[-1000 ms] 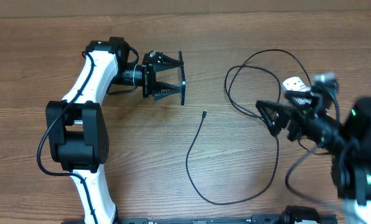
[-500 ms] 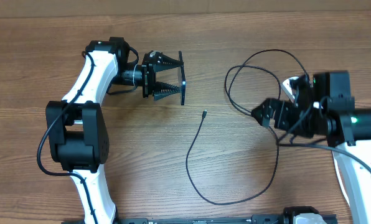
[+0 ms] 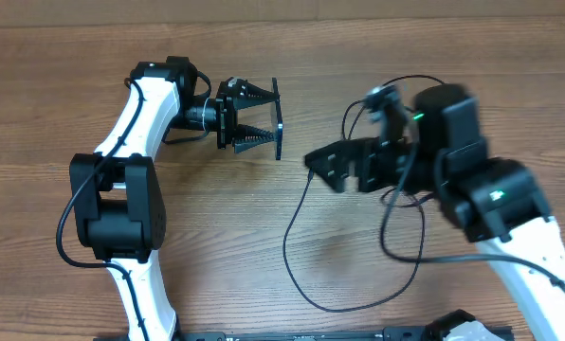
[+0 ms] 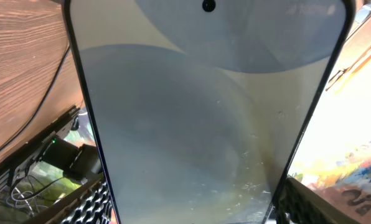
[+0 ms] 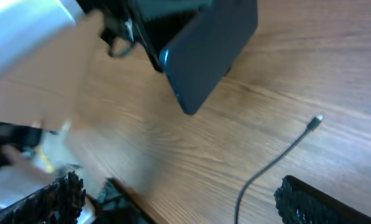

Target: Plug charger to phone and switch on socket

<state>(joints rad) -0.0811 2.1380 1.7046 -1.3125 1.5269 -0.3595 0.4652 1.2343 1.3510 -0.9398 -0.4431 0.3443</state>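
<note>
My right gripper (image 3: 325, 170) is wide apart, the tip of the charger (image 3: 285, 244) lies on the bench (image 3: 216, 237) just in front, and I move across to the phone to grip it; my left gripper (image 3: 264, 118) is clamped on the phone (image 4: 204, 124).

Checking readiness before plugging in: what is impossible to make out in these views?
- Socket: in no view; overhead, the right arm blocks much of the right side.
- Phone port: overhead, the phone is edge-on; in the left wrist view, the frame cuts off both ends.
- Charger tip: overhead, lost under the blurred right gripper; in the right wrist view, too small and blurred for detail.
</note>
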